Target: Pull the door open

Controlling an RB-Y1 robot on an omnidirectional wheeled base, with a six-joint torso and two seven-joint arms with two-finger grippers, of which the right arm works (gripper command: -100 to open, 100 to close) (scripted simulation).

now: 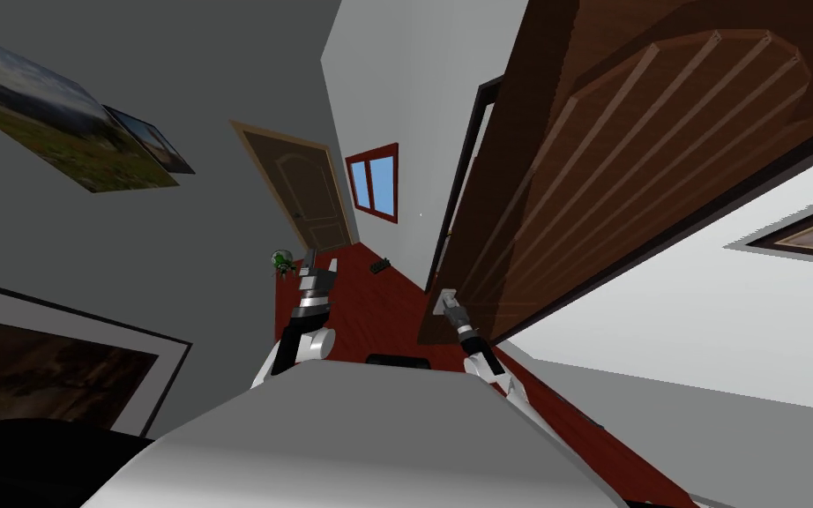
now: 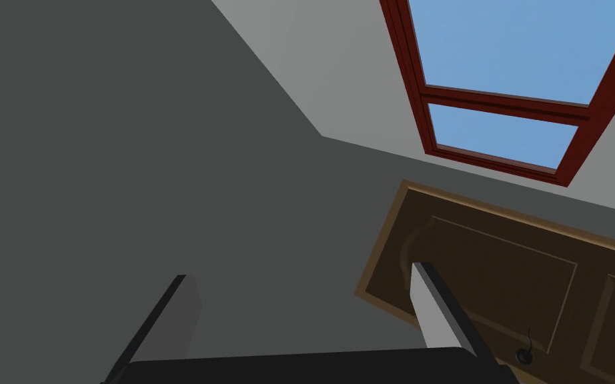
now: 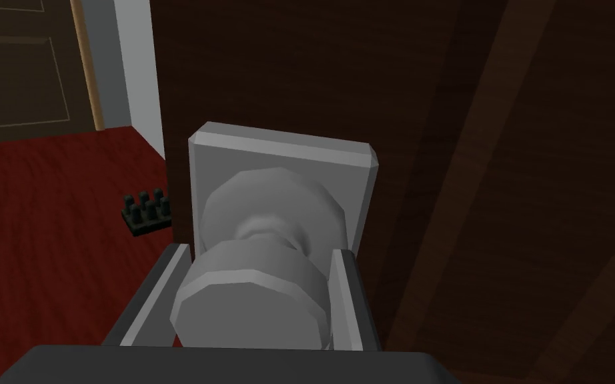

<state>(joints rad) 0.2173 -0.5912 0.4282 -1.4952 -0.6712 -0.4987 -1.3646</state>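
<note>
A dark brown panelled door (image 1: 625, 168) stands close at my right, swung partly out of its dark frame (image 1: 466, 168). Its grey round knob (image 3: 253, 300) sits on a grey square plate (image 3: 279, 167) near the door's free edge. My right gripper (image 3: 256, 293) is shut on the knob, one finger pressing each side; in the head view that gripper (image 1: 445, 304) meets the door's lower edge. My left gripper (image 1: 309, 260) is held out ahead at my left, open and empty, its fingers (image 2: 433, 307) spread apart.
Red-brown floor (image 1: 378, 300) runs ahead to a second, lighter-framed brown door (image 1: 303, 190) and a red-framed window (image 1: 374, 181). A small black studded object (image 3: 146, 213) lies on the floor past the door's edge. A green thing (image 1: 283, 262) sits by the left wall.
</note>
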